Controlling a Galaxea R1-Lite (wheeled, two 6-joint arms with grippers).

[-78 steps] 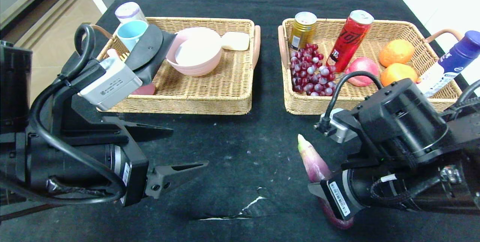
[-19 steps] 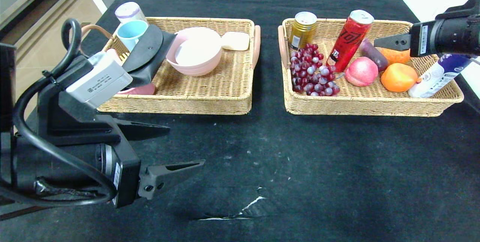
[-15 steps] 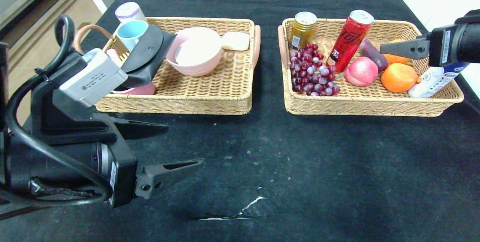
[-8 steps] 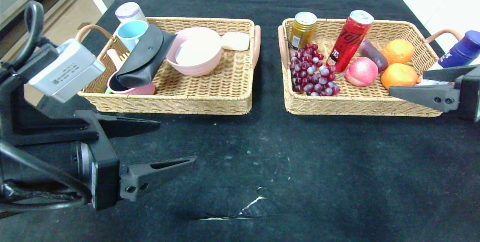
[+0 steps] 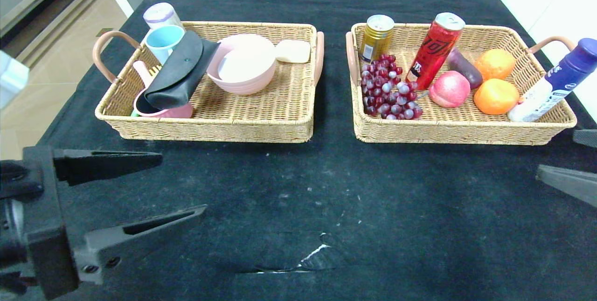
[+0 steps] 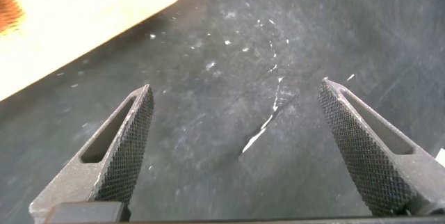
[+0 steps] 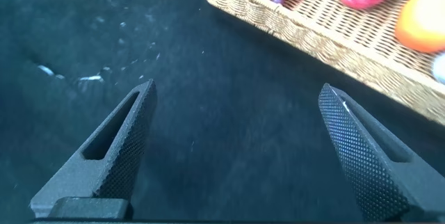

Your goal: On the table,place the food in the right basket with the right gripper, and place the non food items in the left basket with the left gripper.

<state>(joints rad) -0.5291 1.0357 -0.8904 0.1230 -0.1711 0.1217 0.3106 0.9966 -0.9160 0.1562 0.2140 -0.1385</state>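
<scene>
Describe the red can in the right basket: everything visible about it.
The red can is a tall, slim drink can, apparently metal, with a silver top rim and a red body carrying dark lettering and a small white patch low down. It stands tilted, its top leaning toward the far right and its base down on the floor of the right basket. It sits between the gold can and the purple vegetable. Its base meets the grapes, with the peach close beside. No gripper touches it.
</scene>
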